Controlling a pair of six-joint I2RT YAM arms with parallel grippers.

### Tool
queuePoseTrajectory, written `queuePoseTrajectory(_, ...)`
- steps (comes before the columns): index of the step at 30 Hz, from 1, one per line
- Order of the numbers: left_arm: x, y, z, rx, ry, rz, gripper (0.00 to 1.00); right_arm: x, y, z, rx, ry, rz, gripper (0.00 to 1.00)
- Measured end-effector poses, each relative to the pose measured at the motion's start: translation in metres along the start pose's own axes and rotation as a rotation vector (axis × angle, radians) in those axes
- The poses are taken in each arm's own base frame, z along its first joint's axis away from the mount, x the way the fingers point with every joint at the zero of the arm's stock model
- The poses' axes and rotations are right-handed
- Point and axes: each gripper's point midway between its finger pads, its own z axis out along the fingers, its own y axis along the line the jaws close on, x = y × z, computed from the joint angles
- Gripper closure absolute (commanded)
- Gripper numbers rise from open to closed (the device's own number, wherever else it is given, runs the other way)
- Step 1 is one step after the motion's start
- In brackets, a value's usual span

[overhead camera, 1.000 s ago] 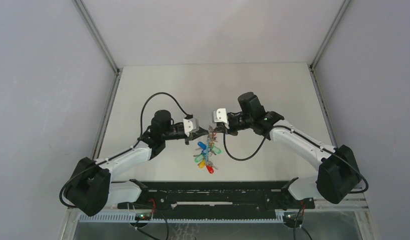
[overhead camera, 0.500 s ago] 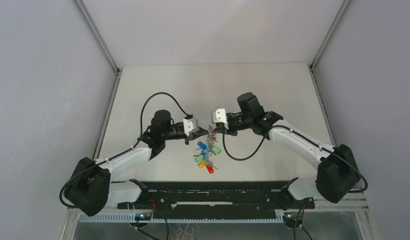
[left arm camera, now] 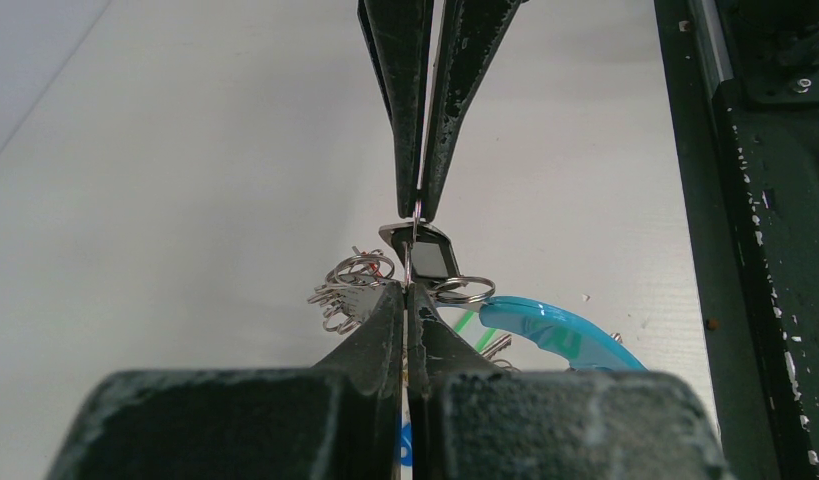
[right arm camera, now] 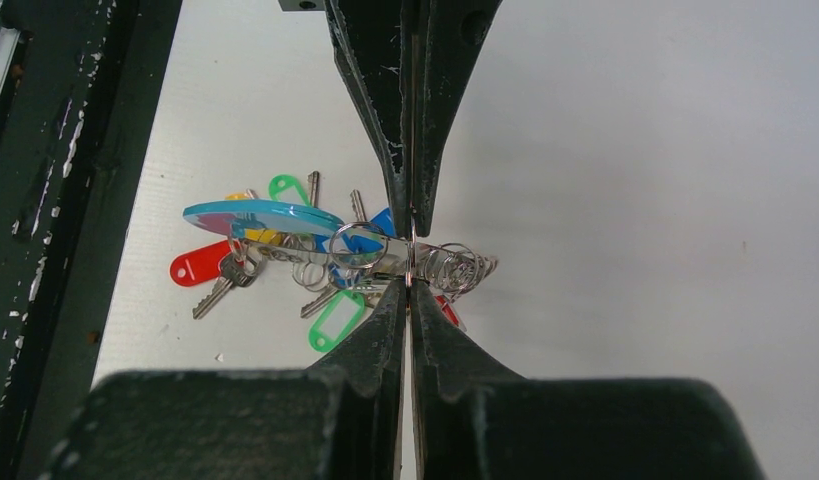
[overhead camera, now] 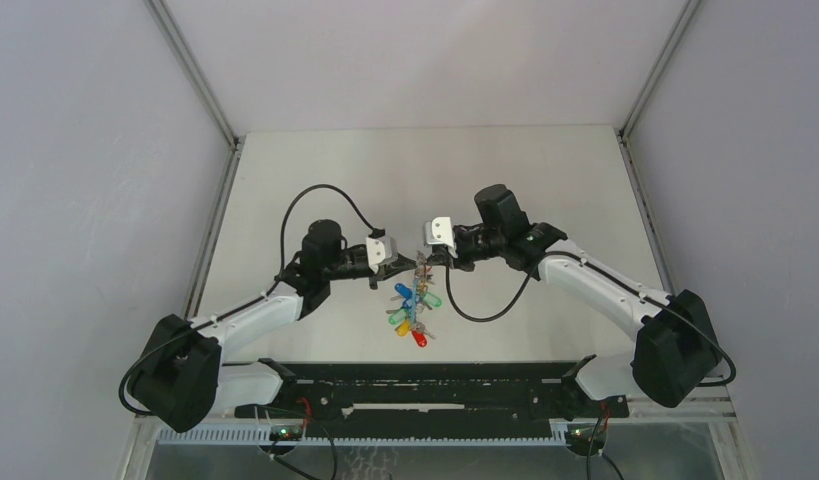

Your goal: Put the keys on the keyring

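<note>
My two grippers meet tip to tip over the middle of the table. The left gripper (overhead camera: 409, 266) (left arm camera: 406, 287) and the right gripper (overhead camera: 425, 260) (right arm camera: 407, 287) are both shut on the keyring (left arm camera: 413, 248), seen edge-on as a thin silvery wire between the tips. Its turquoise-blue segment (left arm camera: 545, 328) (right arm camera: 260, 216) sticks out to one side, and a bunch of small split rings (right arm camera: 455, 268) crowds the wire. The keys (overhead camera: 410, 312) trail from the ring toward the near edge, with a red tag (right arm camera: 197, 268), a green tag (right arm camera: 335, 320) and blue and yellow ones.
A black frame rail (overhead camera: 415, 385) runs along the near edge, close to the keys, and shows in the wrist views (left arm camera: 765, 200) (right arm camera: 45, 200). Grey walls (overhead camera: 85, 200) close in the table on the left, right and back. A black cable (overhead camera: 485, 310) loops under the right arm.
</note>
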Motion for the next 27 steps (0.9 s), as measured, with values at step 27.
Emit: queuePoseTrajectory(27,-0.0005,0.0013,0.0000,-0.003,-0.003,0.003,1.00,-0.0028,-0.0037,0.0004,0.013,-0.009,-0.005,1.00)
